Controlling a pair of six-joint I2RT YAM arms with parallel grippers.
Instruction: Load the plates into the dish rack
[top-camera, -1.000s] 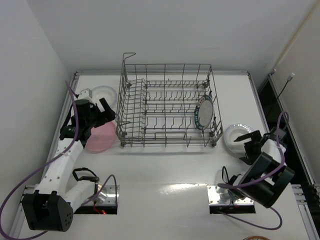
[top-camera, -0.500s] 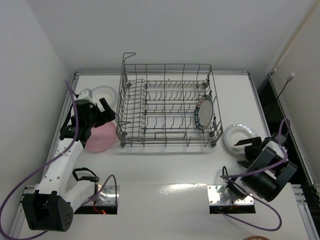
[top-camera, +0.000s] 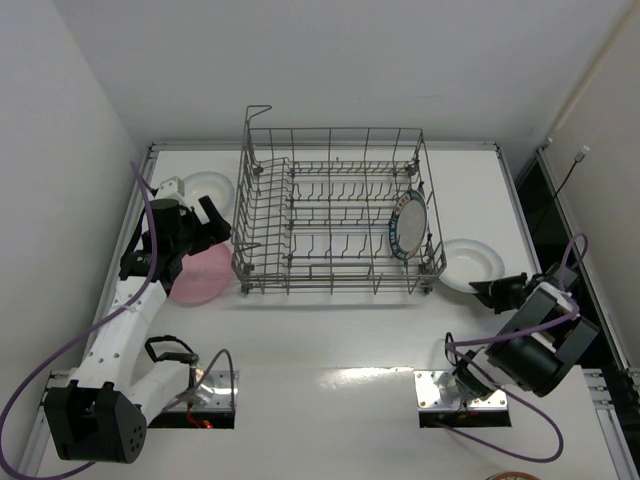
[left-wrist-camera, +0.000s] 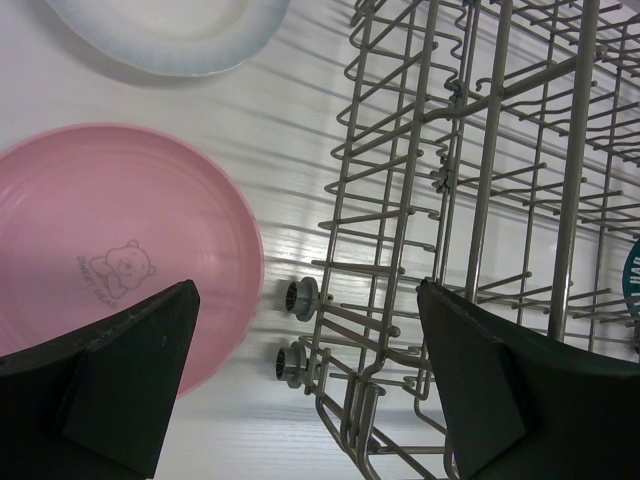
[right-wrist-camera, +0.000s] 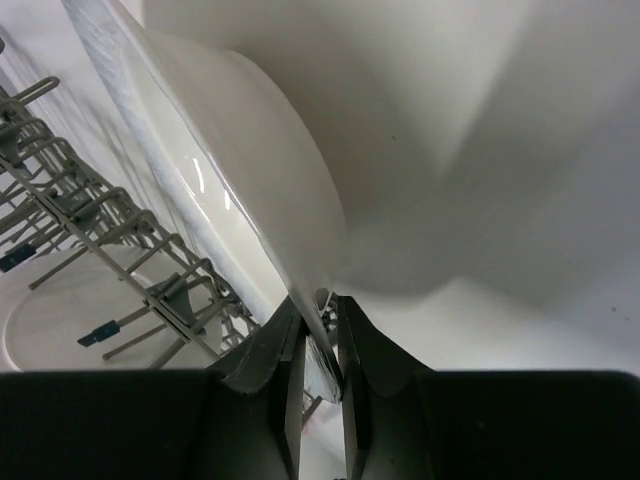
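Pinching the rim of the white plate (right-wrist-camera: 265, 170) near the right edge of the table (top-camera: 330, 335), the right claw (right-wrist-camera: 318, 320) should probably tip it upright and clear the dish rack (top-camera: 335, 215) wall before slotting, left claw (left-wrist-camera: 305, 330) hanging open by the pink plate (left-wrist-camera: 110, 250).

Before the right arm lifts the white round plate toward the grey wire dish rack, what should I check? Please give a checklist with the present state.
1. Right gripper shut on the rim of the white round plate: ok.
2. Grip deep enough: cannot tell; only the rim's edge is pinched.
3. Free slots in the grey wire dish rack: ok; only the teal-rimmed plate stands there, at its right end.
4. Left gripper out of the way: ok; open, at the rack's left side above the pink round plate.
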